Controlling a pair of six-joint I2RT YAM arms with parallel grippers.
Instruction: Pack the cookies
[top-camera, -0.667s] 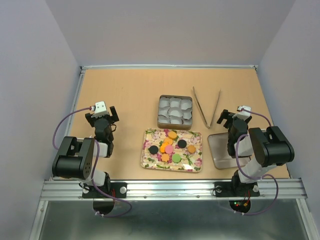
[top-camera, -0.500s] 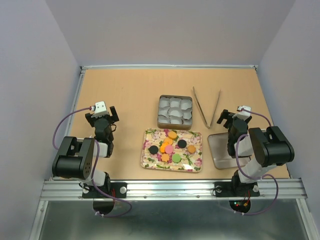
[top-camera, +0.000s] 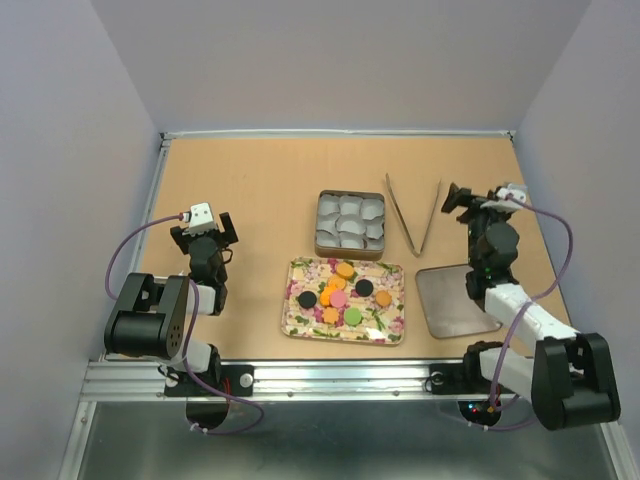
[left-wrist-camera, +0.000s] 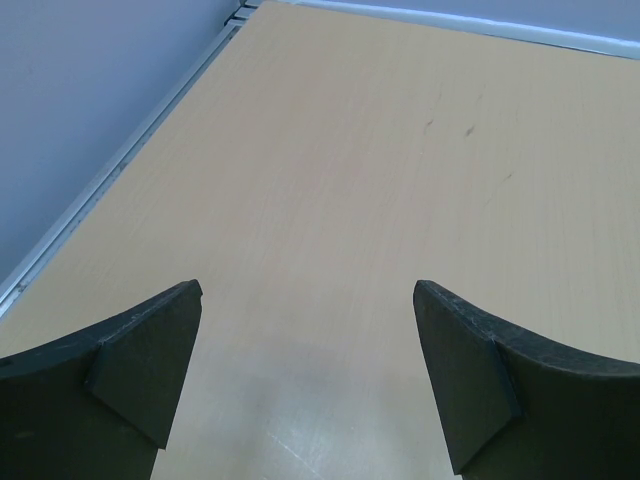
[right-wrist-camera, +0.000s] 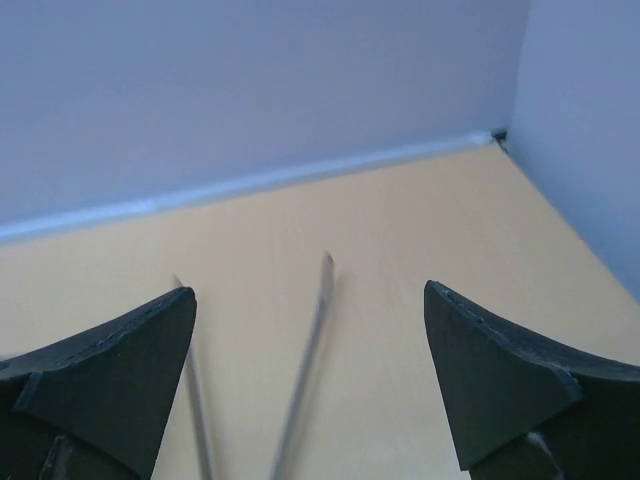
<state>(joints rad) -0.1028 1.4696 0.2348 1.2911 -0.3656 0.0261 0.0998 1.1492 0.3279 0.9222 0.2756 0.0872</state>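
Your right end effector (right-wrist-camera: 309, 300) gapes wide, empty; centre the tongs (top-camera: 421, 248) just ahead between its fingers before closing.

On my remote feed, I see a matt, smooth wood-look table (top-camera: 250, 190), shiny metal tongs (top-camera: 420, 248), a dull brushed-metal lid (top-camera: 455, 298) and matt black plastic fingers (left-wrist-camera: 140, 380), faintly grainy.

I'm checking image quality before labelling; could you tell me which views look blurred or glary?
Top view: sharp, evenly lit, cookies clear. Left wrist: sharp, with a faint sheen on the table near the bottom. Right wrist: tongs soft and smeared.
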